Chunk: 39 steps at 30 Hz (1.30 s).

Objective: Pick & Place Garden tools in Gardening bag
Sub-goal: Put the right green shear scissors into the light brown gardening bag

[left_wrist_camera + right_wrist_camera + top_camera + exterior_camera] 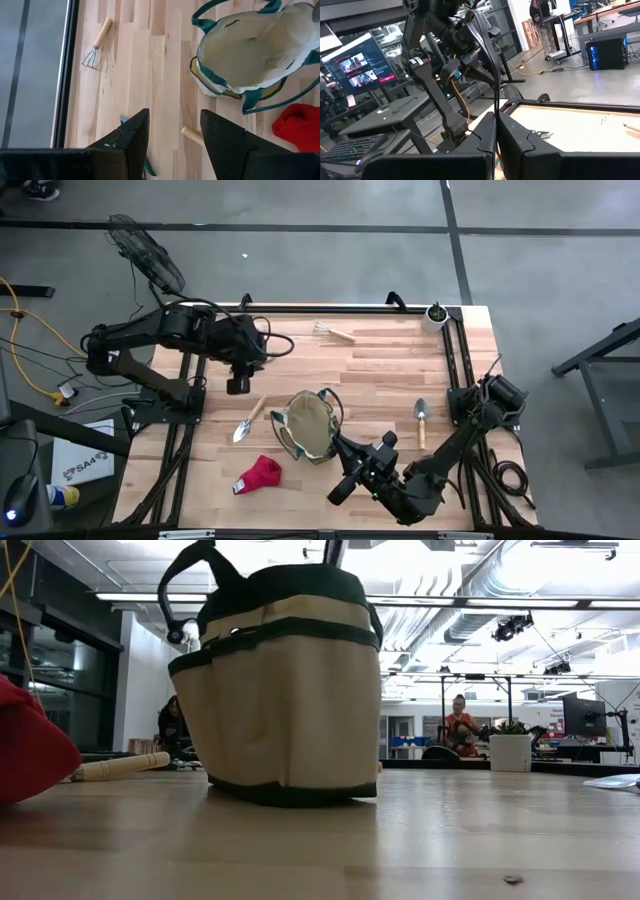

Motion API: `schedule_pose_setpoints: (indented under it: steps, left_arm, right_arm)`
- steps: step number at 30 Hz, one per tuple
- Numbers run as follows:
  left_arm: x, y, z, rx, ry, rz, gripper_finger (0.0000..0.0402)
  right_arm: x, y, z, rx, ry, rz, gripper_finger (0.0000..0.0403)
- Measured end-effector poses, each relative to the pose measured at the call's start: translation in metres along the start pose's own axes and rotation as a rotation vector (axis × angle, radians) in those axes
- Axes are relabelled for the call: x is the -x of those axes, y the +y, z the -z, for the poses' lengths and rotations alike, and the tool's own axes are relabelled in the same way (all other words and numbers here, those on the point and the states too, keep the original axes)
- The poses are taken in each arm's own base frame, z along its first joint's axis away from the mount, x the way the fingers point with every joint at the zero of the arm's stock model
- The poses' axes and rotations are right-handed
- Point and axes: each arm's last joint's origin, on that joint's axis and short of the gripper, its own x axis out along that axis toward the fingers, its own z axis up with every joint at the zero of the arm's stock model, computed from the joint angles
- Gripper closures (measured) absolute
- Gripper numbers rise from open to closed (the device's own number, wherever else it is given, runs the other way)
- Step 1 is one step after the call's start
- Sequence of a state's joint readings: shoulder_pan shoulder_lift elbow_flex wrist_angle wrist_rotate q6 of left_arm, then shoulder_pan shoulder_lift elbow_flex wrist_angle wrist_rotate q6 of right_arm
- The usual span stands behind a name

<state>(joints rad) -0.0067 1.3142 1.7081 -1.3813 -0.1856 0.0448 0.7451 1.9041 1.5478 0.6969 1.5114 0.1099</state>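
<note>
The tan gardening bag (308, 425) with dark green trim stands upright on its base, mouth open; it also shows in the low view (280, 680) and the left wrist view (250, 50). One trowel (247, 420) lies left of it, another (421, 420) right of it. The mini rake (333, 332) lies at the far edge, the red glove (258, 475) near the front. My left gripper (172, 135) is open above the table left of the bag, over a green-handled tool (146, 166) that its fingers mostly hide. My right gripper (496, 125) is shut on the bag's handle near the front edge (340, 492). The shears are that green-handled tool.
A small white pot (435, 317) with a green plant stands at the far right corner. The left trowel's wooden handle end (192, 135) shows between my left fingers. People sit in the room beyond the table (462, 720). Bare wood lies between the bag and the rake.
</note>
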Motion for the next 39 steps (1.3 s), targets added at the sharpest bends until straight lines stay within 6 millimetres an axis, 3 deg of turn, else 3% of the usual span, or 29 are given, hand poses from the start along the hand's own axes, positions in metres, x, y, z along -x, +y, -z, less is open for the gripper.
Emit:
schedule_pose_setpoints:
  steps: [6,14,22,28,39]
  left_arm:
    - [0.005,0.001,0.004,0.022,0.002,-0.006,0.0231]
    - [0.006,0.001,0.005,0.042,0.0,-0.012,0.0231]
    - [0.006,0.003,0.006,0.097,0.017,-0.066,0.0231]
    - [0.006,0.003,0.006,0.1,0.013,-0.07,0.0231]
    - [0.006,0.003,0.005,0.103,0.006,-0.087,0.0231]
  right_arm:
    - [-0.012,-0.001,-0.013,0.007,-0.013,-0.034,0.0399]
    - [-0.023,-0.005,-0.048,0.01,-0.049,-0.105,0.0399]
    - [0.01,-0.008,-0.066,0.063,-0.009,-0.062,0.0399]
    - [0.026,-0.009,-0.065,0.089,0.019,-0.026,0.0399]
    - [0.032,-0.008,-0.051,0.057,0.03,-0.04,0.0399]
